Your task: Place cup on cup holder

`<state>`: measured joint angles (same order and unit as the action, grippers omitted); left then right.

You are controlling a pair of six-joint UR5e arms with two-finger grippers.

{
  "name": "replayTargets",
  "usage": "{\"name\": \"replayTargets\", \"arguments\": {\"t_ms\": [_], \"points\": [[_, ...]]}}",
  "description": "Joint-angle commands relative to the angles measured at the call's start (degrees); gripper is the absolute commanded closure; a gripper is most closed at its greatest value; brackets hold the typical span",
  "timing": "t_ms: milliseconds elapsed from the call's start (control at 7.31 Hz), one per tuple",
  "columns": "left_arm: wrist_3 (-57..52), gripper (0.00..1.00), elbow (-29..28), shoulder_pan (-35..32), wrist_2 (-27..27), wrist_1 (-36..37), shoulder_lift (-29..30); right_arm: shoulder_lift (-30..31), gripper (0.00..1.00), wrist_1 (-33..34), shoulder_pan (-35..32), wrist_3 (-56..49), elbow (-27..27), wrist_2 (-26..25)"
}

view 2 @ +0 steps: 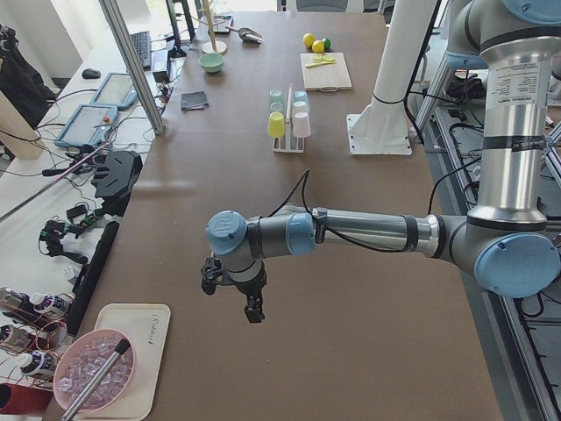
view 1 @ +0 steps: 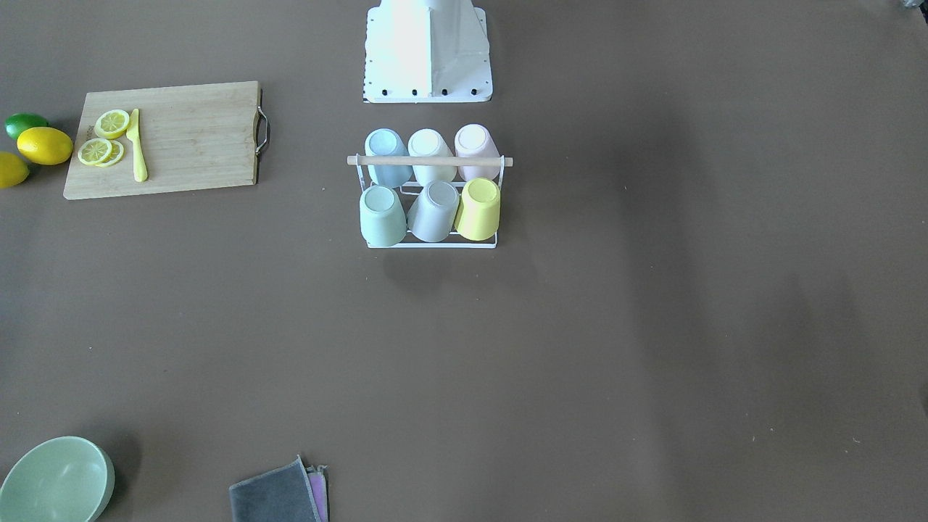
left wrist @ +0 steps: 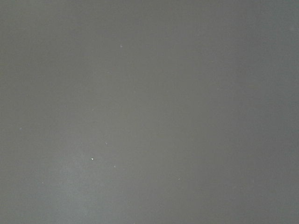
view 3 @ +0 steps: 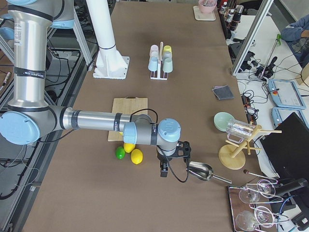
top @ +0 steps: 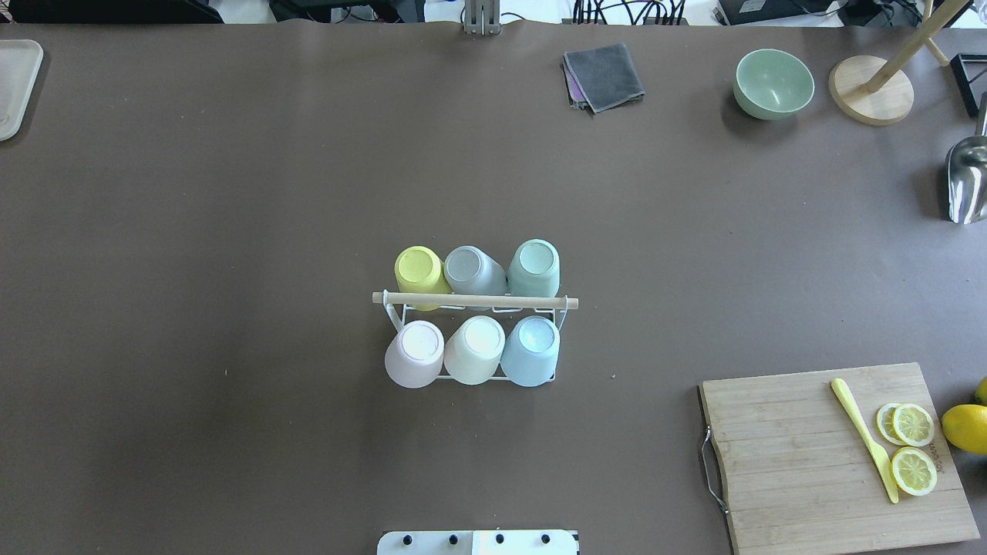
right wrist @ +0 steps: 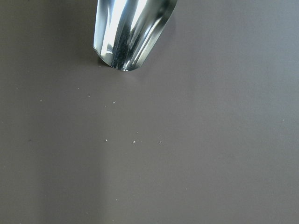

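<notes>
Already six cups fill the cup holder; both left pincer and right pincer are wide open

We see the cup holder, a small white wire rack with a light wooden rod handle across its top, standing upright near the middle of the brown table. All six of its places are filled with cups set bottom up, three on each side of the rod. From the robot's left, the far row holds a yellow cup, a grey cup and a green cup, and the near row a pink cup, a cream cup and a blue cup
</notes>
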<state>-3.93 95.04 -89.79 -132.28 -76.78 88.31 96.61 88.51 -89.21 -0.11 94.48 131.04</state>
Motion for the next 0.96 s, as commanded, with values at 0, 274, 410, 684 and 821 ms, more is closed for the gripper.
{"name": "replayTargets", "arguments": {"t_ms": [0, 274, 410, 684, 821], "points": [[0.15, 0.02, 1.36, -2.41, -1.05, 0.05, 0.10, 0.07, 0.00, 0.00, 0.00, -0.06, 0.00, -0.08], [-0.03, 0.02, 0.23, -2.32, -4.30, -0.73, 0.45, 0.16, 0.00, -0.09, 0.00, -0.15, 0.09, -0.08], [0.06, 0.02, 1.01, -2.32, -4.22, -1.00, 0.37, 0.07, 0.00, -0.09, 0.00, -0.06, 0.26, -0.08], [0.15, 0.02, -1.59, -1.97, -3.60, -2.67, -0.33, 0.16, 0.00, -0.09, -0.09, -0.06, 0.35, -0.08], [0.15, 0.02, -2.57, -1.97, -3.52, -5.63, -0.60, 0.33, 0.00, -0.09, -0.09, -0.06, 0.44, -0.08]]}}
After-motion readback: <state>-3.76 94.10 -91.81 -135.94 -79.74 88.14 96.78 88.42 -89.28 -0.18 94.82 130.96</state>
